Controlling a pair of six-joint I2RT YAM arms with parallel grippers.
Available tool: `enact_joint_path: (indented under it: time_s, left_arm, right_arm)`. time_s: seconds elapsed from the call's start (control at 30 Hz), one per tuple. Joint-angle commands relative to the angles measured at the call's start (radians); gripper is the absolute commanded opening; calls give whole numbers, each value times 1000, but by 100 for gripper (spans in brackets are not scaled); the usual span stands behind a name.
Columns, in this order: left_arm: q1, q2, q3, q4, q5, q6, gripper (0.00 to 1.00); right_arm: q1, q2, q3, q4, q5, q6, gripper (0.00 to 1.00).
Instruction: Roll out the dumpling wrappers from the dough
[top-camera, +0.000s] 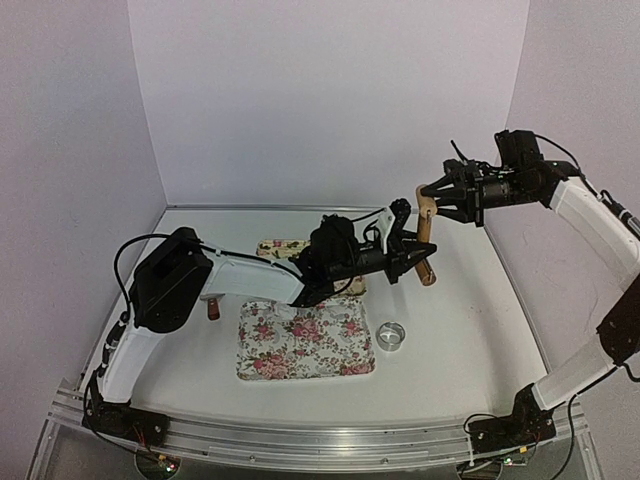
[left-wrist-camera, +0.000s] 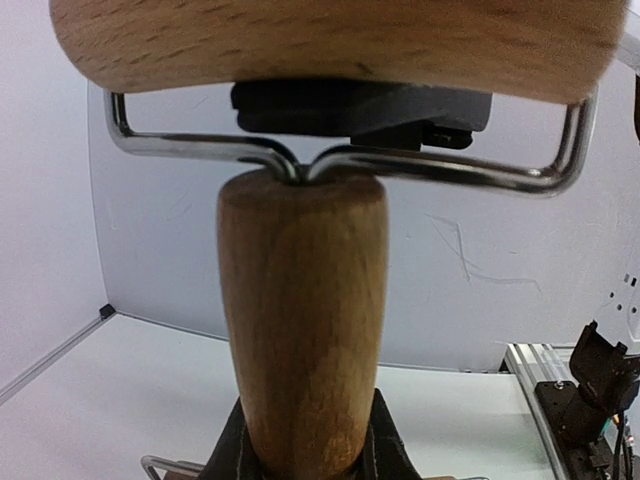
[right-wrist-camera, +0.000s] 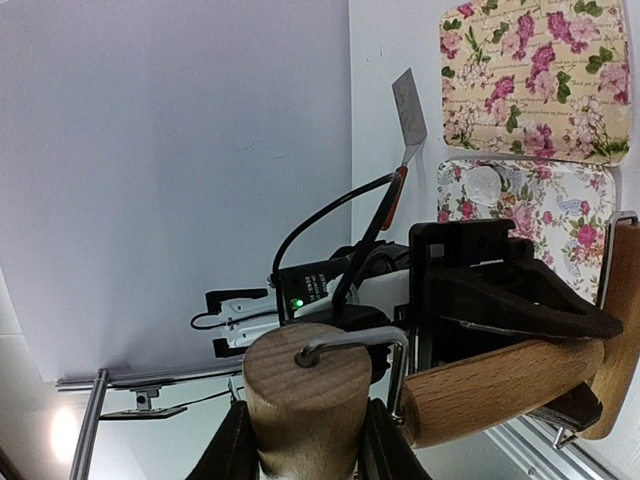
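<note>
Nothing rolled yet, I'd say: left gripper (top-camera: 411, 258) and right gripper (top-camera: 431, 196) both clamp the wooden roller (left-wrist-camera: 300, 330) aloft, the dough (right-wrist-camera: 485, 185) a lump on its tray (right-wrist-camera: 575, 215).

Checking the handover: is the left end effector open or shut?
Shut on the wooden roller: the left end effector's black fingers press both sides of its handle.

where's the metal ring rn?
Top view, right of centre: the metal ring sits on the table beside the right edge of the nearer flowered tray, nearer the arm bases than the wooden roller.
</note>
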Motion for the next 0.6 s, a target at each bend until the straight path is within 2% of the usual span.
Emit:
enact_joint_path:
  time_s: [0.0,0.2,0.3,0.4,0.57]
  left_arm:
    - [3,-46,-14,-29,-46,53,3]
    - [3,-189,-198,-125,-97,162,0]
    - [3,-259,-274,-215,-125,202,0]
    - [3,-315,-325,-302,-146,219,0]
    - [2,-362,-324,-450,-136,248,0]
  right_arm:
    - [5,-22,-1,17,-17,-17,0]
    - [-18,-31,-85,-29,25,-101,0]
    - [-26,-23,-84,-169,116,-223,3]
    - [-26,5,-72,-330,241,-350,5]
    - [-14,41,-103,-363,297,-406,8]
